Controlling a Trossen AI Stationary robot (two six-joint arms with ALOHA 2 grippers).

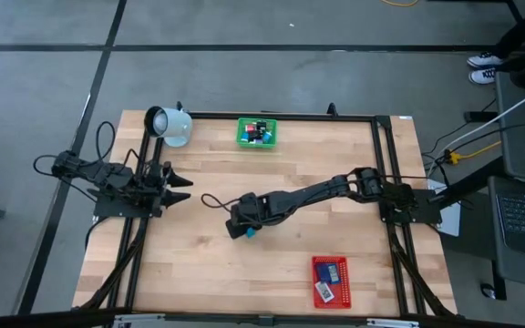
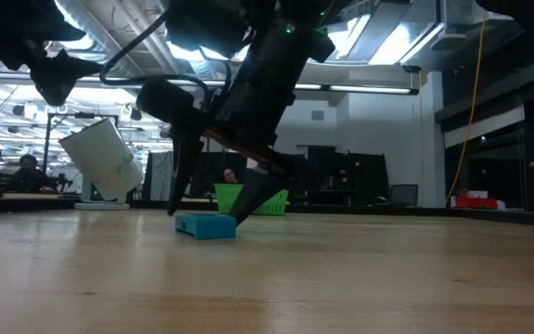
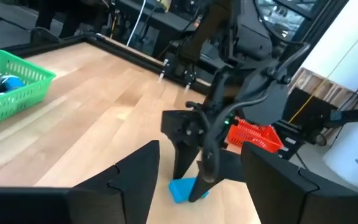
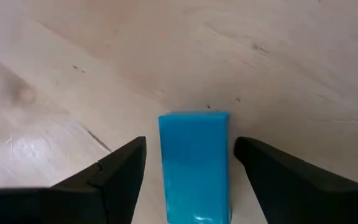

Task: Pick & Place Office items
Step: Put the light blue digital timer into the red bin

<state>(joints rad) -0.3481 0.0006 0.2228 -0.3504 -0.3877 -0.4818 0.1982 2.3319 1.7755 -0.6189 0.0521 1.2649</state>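
One office item, a flat blue rectangle (image 4: 194, 165), lies flat on the wooden table near its middle (image 1: 248, 234) (image 2: 207, 225). My right gripper (image 4: 190, 142) (image 1: 242, 229) hangs over it from above, open, with one finger on each side of the block and a gap showing on both sides. Other small office items sit in the green mesh tray (image 1: 257, 133) at the far edge and in the red mesh tray (image 1: 331, 281) at the near right. My left gripper (image 1: 188, 189) waits open at the table's left side.
A white-blue lamp-like device stands on its base at the far left corner. A black frame rail (image 1: 290, 116) runs around the table. Bare wood lies between the blue block and both trays. People and desks show in the room behind.
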